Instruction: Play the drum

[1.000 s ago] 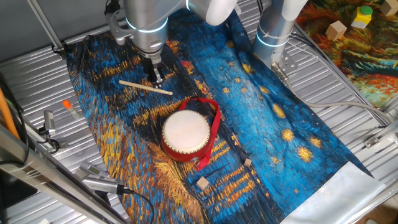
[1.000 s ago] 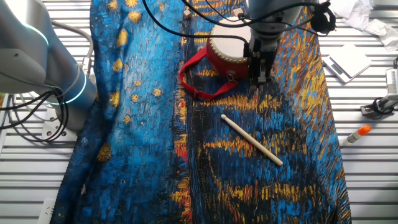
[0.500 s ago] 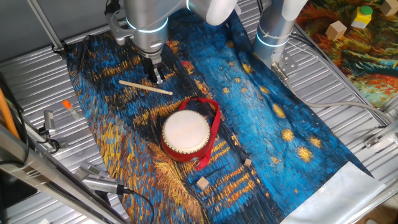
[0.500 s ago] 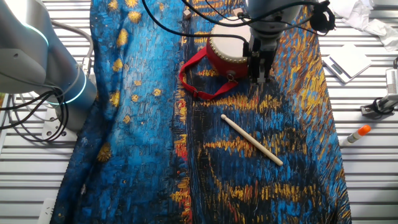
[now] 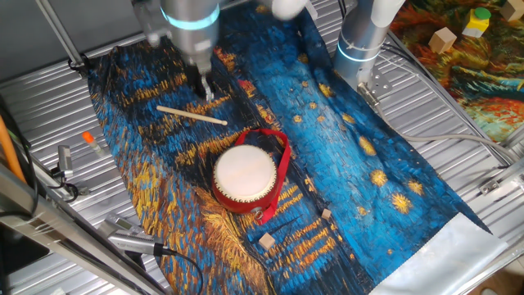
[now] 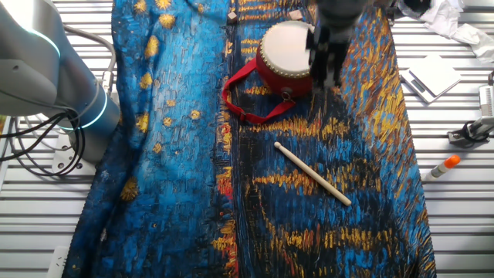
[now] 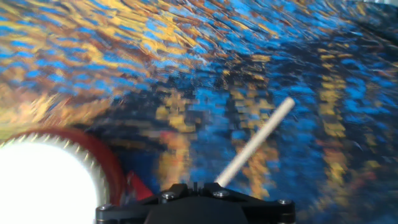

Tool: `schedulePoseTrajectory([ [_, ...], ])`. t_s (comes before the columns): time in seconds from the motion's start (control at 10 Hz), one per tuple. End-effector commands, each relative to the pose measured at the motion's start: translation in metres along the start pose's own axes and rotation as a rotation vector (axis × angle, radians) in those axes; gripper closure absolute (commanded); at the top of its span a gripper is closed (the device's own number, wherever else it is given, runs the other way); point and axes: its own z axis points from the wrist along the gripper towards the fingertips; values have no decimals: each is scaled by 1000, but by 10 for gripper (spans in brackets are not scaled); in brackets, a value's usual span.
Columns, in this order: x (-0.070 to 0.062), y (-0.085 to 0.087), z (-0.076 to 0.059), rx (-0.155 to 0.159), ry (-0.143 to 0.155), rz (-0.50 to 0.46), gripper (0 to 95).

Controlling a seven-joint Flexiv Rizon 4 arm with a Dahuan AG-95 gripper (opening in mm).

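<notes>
Blue-and-gold painted cloth [image 5: 344,156] under drum [image 5: 245,175] and stick [image 5: 191,115]; blurred end effector [image 5: 205,92] above stick, grip state unclear.

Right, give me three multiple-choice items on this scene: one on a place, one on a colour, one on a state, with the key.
1. Where does the stick lie?
A. on top of the drum
B. flat on the painted cloth, apart from the drum
C. between the end effector's fingers

2. What colour is the strap at the drum?
A. red
B. green
C. white

3. What is the end effector holding?
A. the drum
B. the stick
C. nothing

Key: 1 B, since both fixed views show cloth between stick and drum. 2 A, as the strap matches the red body under the white skin. 3 C, because the stick lies on the cloth below the end effector and the drum sits untouched; motion blur hides how far apart the fingers stand.
</notes>
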Motion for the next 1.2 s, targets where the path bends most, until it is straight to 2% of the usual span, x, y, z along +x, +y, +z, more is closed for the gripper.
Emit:
schedulePoseTrajectory([
  [0.1, 10, -43, -36, -12, 44, -84, 950],
  [0.2, 18, -65, -39, -8, 57, -118, 950],
  [0.4, 19, -89, -19, -6, 57, -141, 950],
  [0.5, 16, -100, -2, -8, 53, -145, 950],
  [0.6, 9, -109, 20, -10, 45, -141, 950],
  [0.7, 4, -113, 40, -16, 44, -134, 950],
  [0.9, -2, -117, 66, -23, 46, -114, 950],
  [1.0, -7, -117, 84, -22, 43, -82, 950],
  [1.1, -10, -117, 98, -23, 32, -73, 950],
  [1.2, -11, -116, 104, -24, 14, -75, 950],
])
